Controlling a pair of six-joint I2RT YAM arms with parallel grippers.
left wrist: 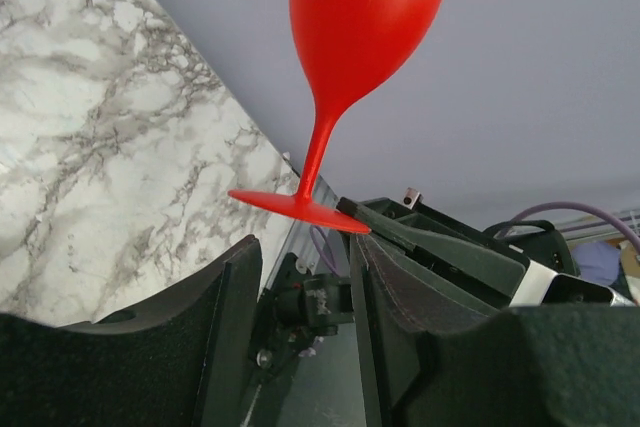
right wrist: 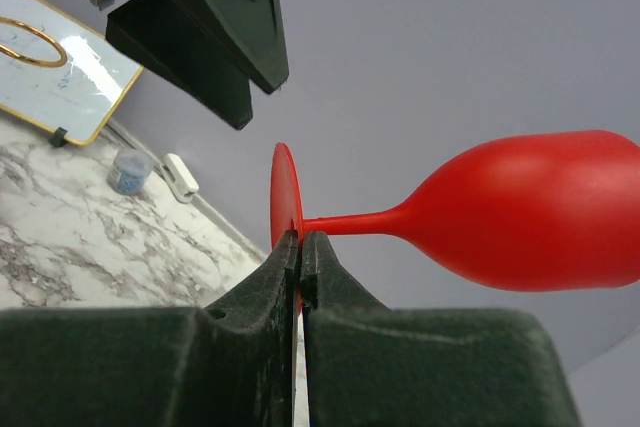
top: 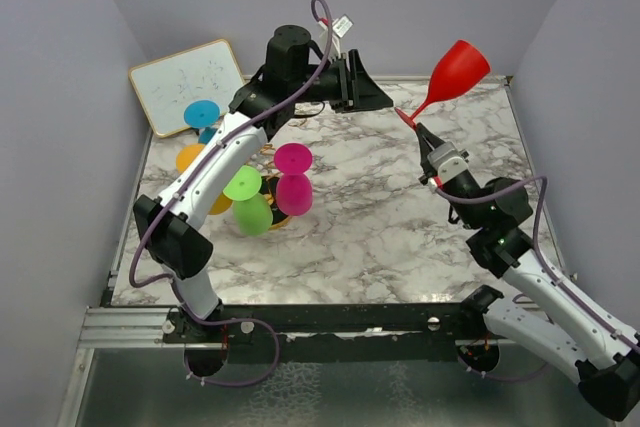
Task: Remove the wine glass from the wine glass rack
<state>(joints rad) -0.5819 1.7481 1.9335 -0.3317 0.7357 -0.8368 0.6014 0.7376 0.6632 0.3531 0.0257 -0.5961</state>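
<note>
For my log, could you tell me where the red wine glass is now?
The red wine glass is aloft at the top view's far right, its foot pinched in the right gripper.

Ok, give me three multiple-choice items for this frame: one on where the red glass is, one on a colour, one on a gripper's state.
1. Where is the red wine glass?
A on the rack
B in the air, held by its foot
C lying on the table

2. Which glass on the wine glass rack is nearest the right arm?
A blue
B orange
C magenta

3. How is the left gripper?
A open and empty
B shut on the red glass's stem
C shut on the rack

Answers:
1 B, the right gripper pinches the foot, well above the marble.
2 C, the magenta glass is rightmost in the top view.
3 A, the left wrist view shows its fingers apart with nothing between them.
</note>
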